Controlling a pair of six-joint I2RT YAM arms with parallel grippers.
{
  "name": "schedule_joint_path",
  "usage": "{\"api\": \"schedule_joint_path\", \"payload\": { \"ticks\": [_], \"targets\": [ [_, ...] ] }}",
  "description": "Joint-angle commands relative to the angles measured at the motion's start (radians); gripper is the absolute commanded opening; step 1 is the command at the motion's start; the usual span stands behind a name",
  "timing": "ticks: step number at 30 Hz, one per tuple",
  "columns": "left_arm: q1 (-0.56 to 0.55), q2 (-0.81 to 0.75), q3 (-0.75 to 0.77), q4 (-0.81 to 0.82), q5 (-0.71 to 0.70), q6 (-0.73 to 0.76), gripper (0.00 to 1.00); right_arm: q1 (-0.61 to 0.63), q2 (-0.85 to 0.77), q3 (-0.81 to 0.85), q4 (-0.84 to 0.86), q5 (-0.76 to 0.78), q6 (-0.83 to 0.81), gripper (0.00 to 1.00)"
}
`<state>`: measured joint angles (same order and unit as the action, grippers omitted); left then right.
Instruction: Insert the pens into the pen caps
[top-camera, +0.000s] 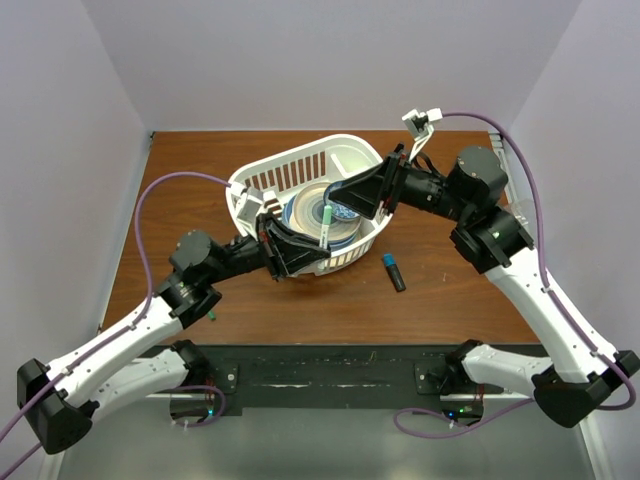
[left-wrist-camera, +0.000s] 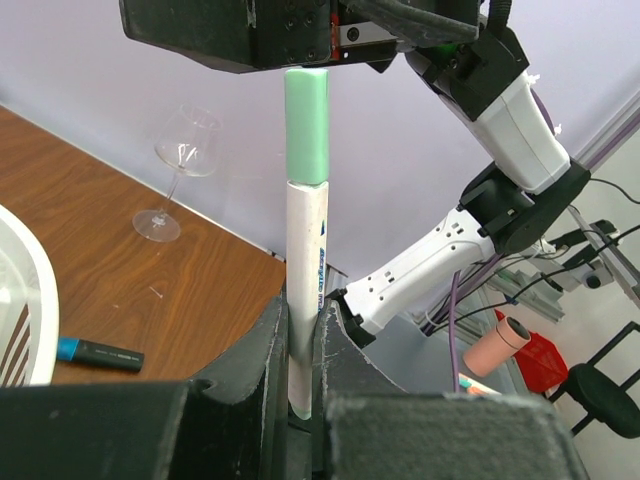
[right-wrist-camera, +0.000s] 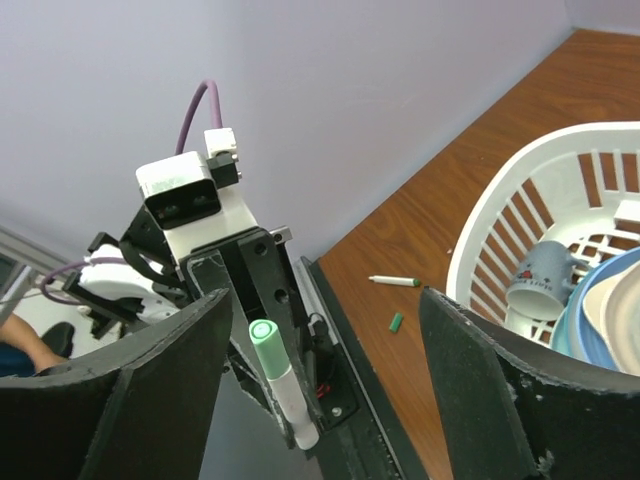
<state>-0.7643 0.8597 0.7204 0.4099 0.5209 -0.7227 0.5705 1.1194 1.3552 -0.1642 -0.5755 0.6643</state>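
My left gripper (top-camera: 300, 245) is shut on a white pen (top-camera: 326, 228) and holds it above the basket. The pen (left-wrist-camera: 307, 270) stands upright between the jaws with a light green cap (left-wrist-camera: 306, 125) on its top end. My right gripper (top-camera: 358, 195) is open, just beyond the cap end, and touches nothing. In the right wrist view the capped pen (right-wrist-camera: 282, 385) shows between its wide-open fingers (right-wrist-camera: 190, 370). A second white pen (right-wrist-camera: 395, 281) and a loose dark green cap (right-wrist-camera: 396, 322) lie on the table. A black marker with a blue end (top-camera: 394, 272) lies right of the basket.
The white basket (top-camera: 300, 160) holds stacked plates (top-camera: 305, 210) and a mug (right-wrist-camera: 545, 280). A wine glass (left-wrist-camera: 180, 170) stands on the table in the left wrist view. The loose green cap also shows by the left arm (top-camera: 213, 316).
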Motion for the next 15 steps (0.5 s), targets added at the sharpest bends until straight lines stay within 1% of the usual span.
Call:
{"api": "schedule_joint_path", "payload": {
  "ticks": [1,2,3,9,15],
  "targets": [
    [0.003,-0.010,0.005,0.029,0.019,-0.007,0.00,0.003,0.007,0.027,0.049,-0.055,0.034,0.72],
    [0.003,-0.001,0.010,0.029,0.019,-0.007,0.00,0.003,0.005,0.024,0.058,-0.060,0.043,0.69],
    [0.003,0.004,0.013,0.029,0.019,-0.012,0.00,0.002,0.000,0.021,0.075,-0.064,0.047,0.68],
    [0.002,0.035,0.016,0.050,0.031,-0.026,0.00,0.018,-0.010,-0.031,0.126,-0.080,0.083,0.67],
    [0.002,0.047,0.025,0.064,0.030,-0.038,0.00,0.051,-0.017,-0.068,0.126,-0.057,0.078,0.56]
  ]
}}
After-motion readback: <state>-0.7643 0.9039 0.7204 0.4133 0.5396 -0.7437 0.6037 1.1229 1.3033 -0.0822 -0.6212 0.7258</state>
